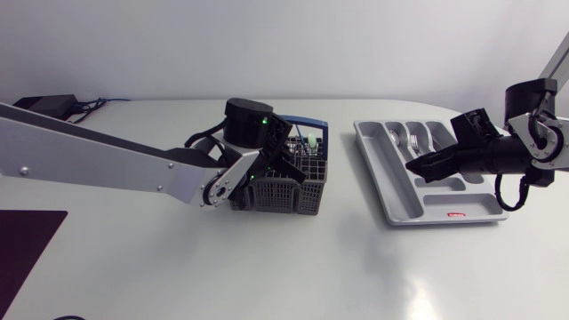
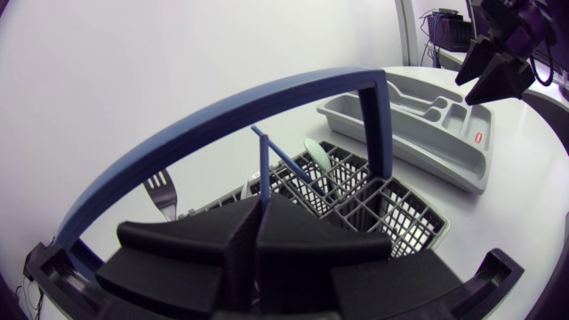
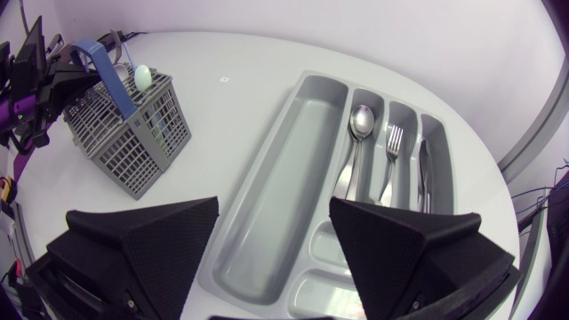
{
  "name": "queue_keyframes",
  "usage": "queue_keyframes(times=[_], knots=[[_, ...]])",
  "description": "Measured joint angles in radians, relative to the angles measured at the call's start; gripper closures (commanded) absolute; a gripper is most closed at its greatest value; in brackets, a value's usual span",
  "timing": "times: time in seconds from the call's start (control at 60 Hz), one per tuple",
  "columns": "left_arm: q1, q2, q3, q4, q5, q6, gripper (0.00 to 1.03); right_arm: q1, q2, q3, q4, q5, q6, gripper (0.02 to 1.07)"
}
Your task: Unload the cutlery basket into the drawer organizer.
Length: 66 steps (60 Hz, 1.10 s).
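1. Worktop [image 1: 178,267] lies open between the two containers, leaving free room for carrying.
2. Drawer organizer [image 1: 380,173] sits at 3 o'clock of the cutlery basket [image 1: 298,194]; right pincer [image 3: 274,204] hovers above it, spread and empty, apparently parked.
3. Basket handle [image 2: 222,111] arches overhead, narrowing the lift path.
4. Left pincer [image 2: 259,215] pinches a blue utensil [image 2: 263,160] upright in the basket, ready for lifting.

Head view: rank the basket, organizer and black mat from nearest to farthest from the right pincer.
1. Organizer: right side of the table, directly under the right pincer.
2. Basket: mid-table, off toward the left arm.
3. Black mat: at the table's far left edge, well past the basket.
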Motion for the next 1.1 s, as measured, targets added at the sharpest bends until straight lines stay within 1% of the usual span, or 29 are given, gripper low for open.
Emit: queue_keyframes(times=[0.2, 0.3, 0.433, 0.717, 0.9, 1.1], knots=[[0.000, -0.030, -0.035, 0.019, 0.004, 0.000, 0.87, 0.003, 0.000, 0.000, 0.001, 0.000, 0.000, 0.17], [-0.002, -0.064, -0.086, 0.078, 0.016, 0.001, 0.87, 0.008, 0.000, -0.001, 0.001, 0.000, 0.000, 0.17], [-0.011, -0.115, -0.166, 0.183, 0.026, 0.012, 0.87, 0.013, 0.000, -0.001, 0.008, 0.001, 0.000, 0.17], [-0.071, -0.174, -0.235, 0.282, 0.026, 0.096, 0.87, 0.048, -0.008, -0.035, 0.030, -0.001, 0.003, 0.17], [-0.113, -0.219, -0.275, 0.320, 0.027, 0.159, 0.87, 0.062, -0.069, -0.074, 0.047, -0.050, 0.003, 0.17], [-0.145, -0.319, -0.296, 0.328, 0.031, 0.184, 0.87, 0.095, -0.177, -0.109, 0.057, -0.117, 0.002, 0.17]])
